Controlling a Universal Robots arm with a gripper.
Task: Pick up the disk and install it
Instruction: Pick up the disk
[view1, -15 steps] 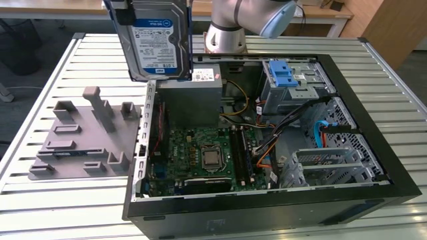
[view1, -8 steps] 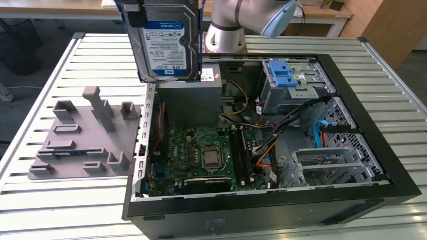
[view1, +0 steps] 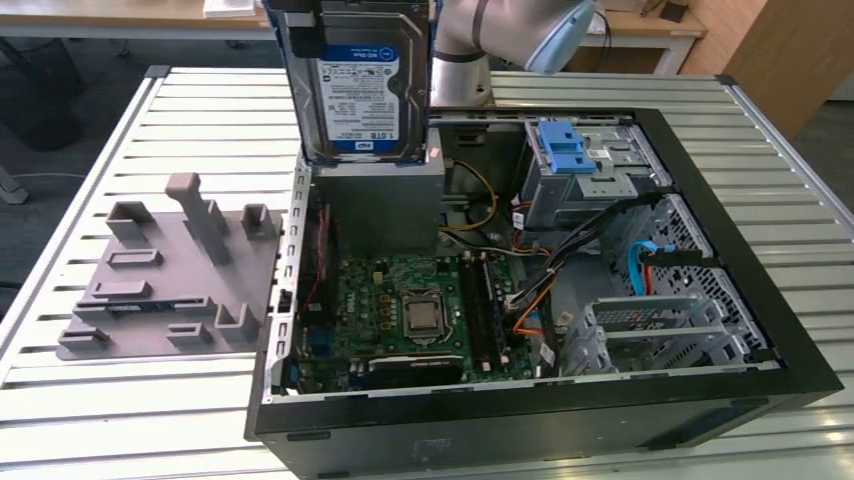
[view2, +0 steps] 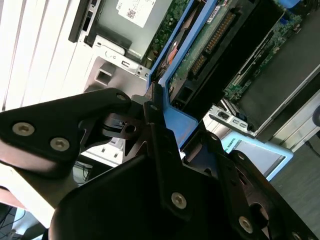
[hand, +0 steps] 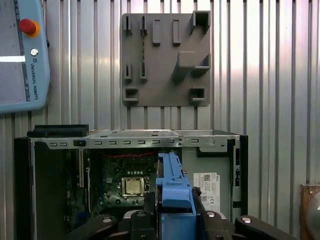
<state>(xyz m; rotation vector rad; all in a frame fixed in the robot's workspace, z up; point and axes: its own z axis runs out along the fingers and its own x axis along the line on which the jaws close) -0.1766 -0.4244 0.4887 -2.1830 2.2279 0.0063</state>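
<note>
Disk: silver hard drive with blue side rails, held in the air above the far corner of the open computer case on the exterior view's left, over the grey power supply box.
Gripper: clamped on the disk's upper end.
Long axis: near vertical, tilted a little.
Facing: printed label turned to the exterior camera. In the second wrist view the connector end points up toward the gripper.
Step, as judged: pick-up done; the disk is in carry and not yet installed.
Drive cage: metal bay with a blue latch, in the far part of the case toward the exterior view's right, well apart from the disk.
Next move calls for, as judged: getting the rails square to the bay opening and keeping the low end clear of the cables.
Grey holder plate: on the slatted table, on the exterior view's left of the case.
</note>
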